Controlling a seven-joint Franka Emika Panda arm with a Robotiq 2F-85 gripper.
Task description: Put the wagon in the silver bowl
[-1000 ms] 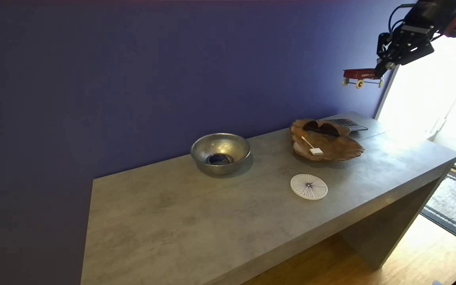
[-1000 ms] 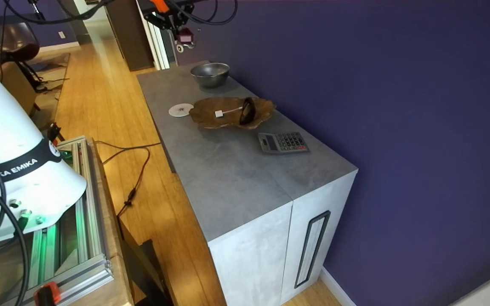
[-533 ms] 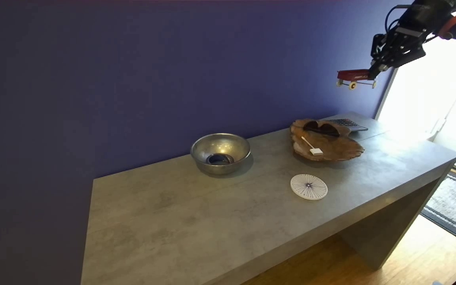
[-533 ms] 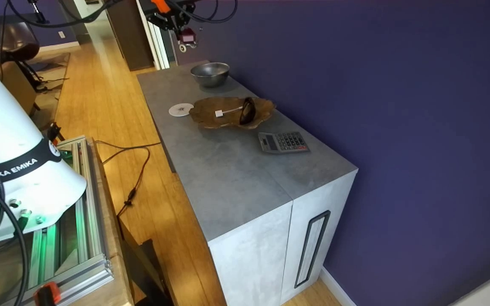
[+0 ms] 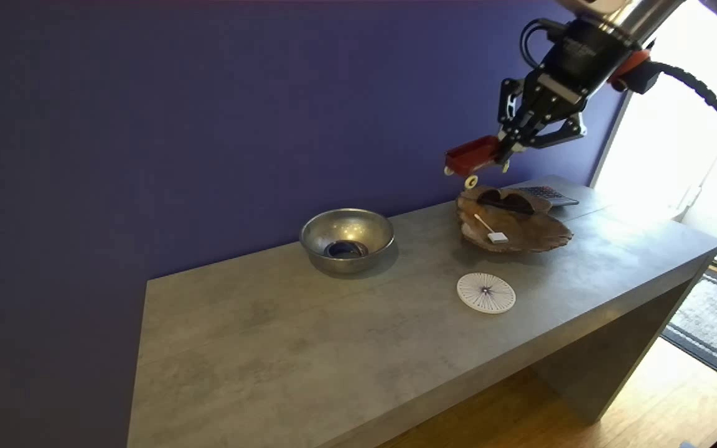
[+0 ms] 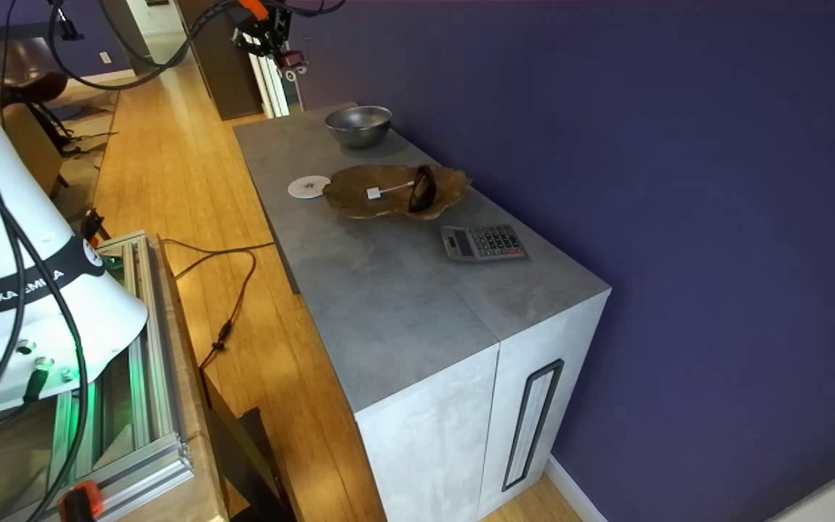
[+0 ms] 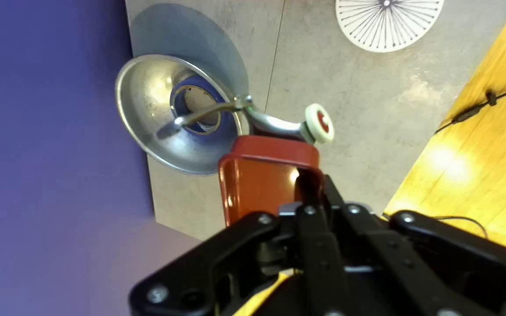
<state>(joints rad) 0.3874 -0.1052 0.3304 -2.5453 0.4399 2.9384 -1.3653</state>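
The wagon is a small red toy with cream wheels [image 5: 470, 157], also seen in an exterior view [image 6: 292, 61] and the wrist view [image 7: 259, 186]. My gripper [image 5: 503, 149] is shut on one side wall of the wagon, with the fingertips [image 7: 319, 186] pinching its rim. The wagon hangs in the air, tilted, above and to the right of the silver bowl in an exterior view. The silver bowl [image 5: 371, 229] stands upright on the table near the wall, also in an exterior view [image 6: 359, 130]. In the wrist view the bowl [image 7: 145, 92] lies beyond the wagon, partly covered by its handle.
A blue round item [image 7: 178, 94] lies inside the silver bowl. A wooden dish [image 5: 539, 235] holds sunglasses [image 5: 517, 203] and a small white item [image 5: 497, 238]. A white disc [image 5: 486, 293] and a calculator [image 6: 486, 243] lie on the table [image 5: 309, 348]. A purple wall runs behind.
My gripper and the wagon have moved left and down toward the silver bowl in an exterior view. The wagon has turned and tilted, showing its inside. The bowl and dish have not moved.
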